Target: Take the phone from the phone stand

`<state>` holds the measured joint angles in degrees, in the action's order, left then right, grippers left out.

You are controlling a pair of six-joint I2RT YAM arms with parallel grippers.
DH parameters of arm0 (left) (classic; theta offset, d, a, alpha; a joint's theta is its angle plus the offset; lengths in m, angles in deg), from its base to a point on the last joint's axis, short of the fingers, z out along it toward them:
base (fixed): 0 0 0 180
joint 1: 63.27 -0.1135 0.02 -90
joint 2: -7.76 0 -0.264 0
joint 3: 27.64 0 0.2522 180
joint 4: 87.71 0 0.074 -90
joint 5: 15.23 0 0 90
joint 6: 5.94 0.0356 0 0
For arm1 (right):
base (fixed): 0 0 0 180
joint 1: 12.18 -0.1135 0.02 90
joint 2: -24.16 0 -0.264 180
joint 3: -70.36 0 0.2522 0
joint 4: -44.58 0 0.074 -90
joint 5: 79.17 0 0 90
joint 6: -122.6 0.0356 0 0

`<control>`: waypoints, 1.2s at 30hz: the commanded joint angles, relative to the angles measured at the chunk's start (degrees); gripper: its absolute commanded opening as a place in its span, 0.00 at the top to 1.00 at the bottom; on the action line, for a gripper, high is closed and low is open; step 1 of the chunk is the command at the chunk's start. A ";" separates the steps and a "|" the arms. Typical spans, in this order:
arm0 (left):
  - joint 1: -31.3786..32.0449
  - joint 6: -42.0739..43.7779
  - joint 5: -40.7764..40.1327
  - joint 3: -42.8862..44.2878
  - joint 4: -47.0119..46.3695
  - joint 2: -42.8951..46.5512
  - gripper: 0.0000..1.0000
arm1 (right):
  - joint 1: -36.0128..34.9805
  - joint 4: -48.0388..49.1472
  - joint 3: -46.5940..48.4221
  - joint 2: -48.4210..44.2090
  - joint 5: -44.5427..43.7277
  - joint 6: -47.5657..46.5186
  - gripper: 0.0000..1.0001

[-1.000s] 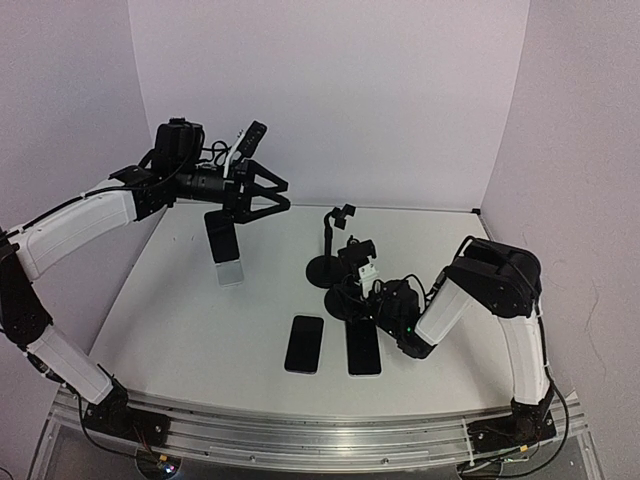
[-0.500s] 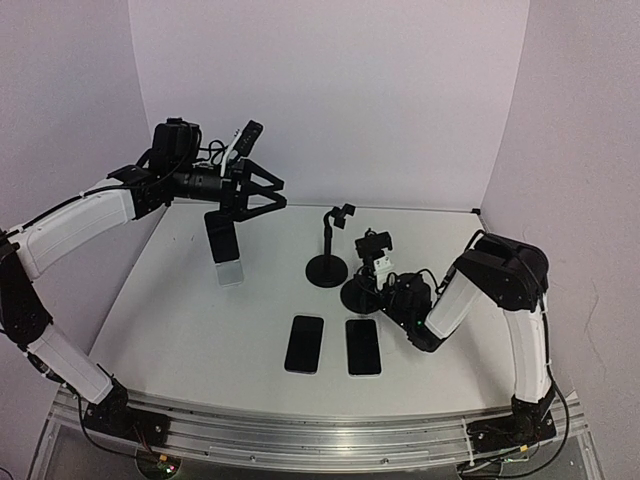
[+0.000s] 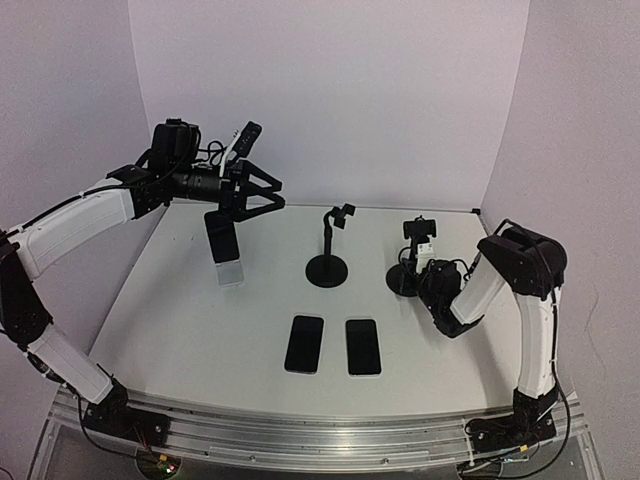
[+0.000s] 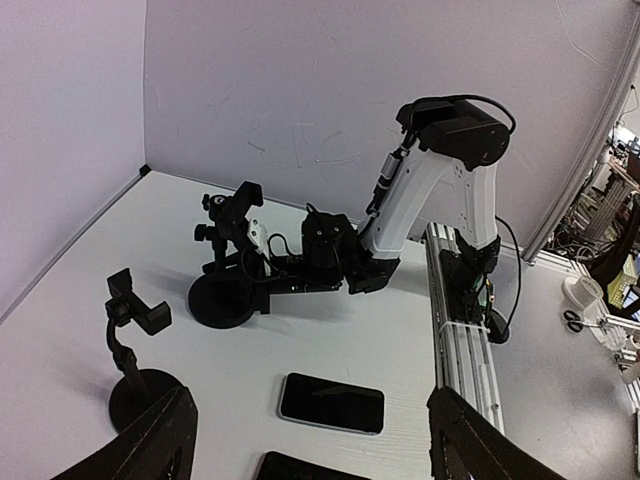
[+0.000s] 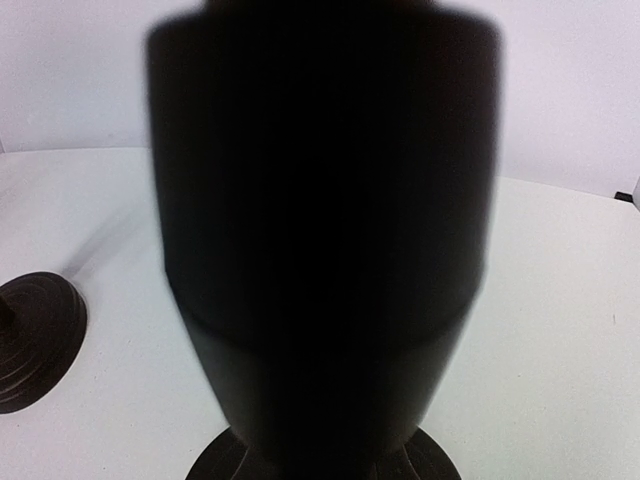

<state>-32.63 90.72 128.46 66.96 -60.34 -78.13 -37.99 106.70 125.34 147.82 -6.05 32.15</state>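
Observation:
A black phone (image 3: 224,247) with a silver lower part stands tilted at the back left; I cannot make out its stand. My left gripper (image 3: 272,195) hangs open and empty just above and right of it, its fingers (image 4: 150,440) spread wide in the left wrist view. My right gripper (image 3: 412,273) is low at the right, shut on a small empty phone stand (image 3: 405,275). That stand (image 5: 320,250) fills the right wrist view and hides the fingers. It also shows in the left wrist view (image 4: 225,290).
A second empty phone stand (image 3: 328,262) stands mid-table, also in the left wrist view (image 4: 135,370). Two black phones lie flat near the front, one (image 3: 304,343) left of the other (image 3: 363,346). Walls close the back and sides.
My right gripper has slid to the right and back, taking the small stand with it, away from the flat phones. The left arm has barely moved.

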 commanded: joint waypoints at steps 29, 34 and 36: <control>-5.90 2.02 -4.30 2.08 6.00 1.19 0.10 | 0.73 26.52 -5.66 -5.75 4.35 8.79 0.02; -13.84 8.10 -4.59 4.09 11.85 -0.79 0.07 | 0.72 26.30 -11.01 -9.48 3.37 9.14 0.02; -16.14 10.05 -4.83 3.46 12.04 -0.86 0.06 | 0.73 26.06 -12.88 -11.14 4.16 9.54 0.02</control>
<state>-44.74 95.59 124.17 68.53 -51.82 -78.35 -37.55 106.83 115.50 140.96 -2.60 40.45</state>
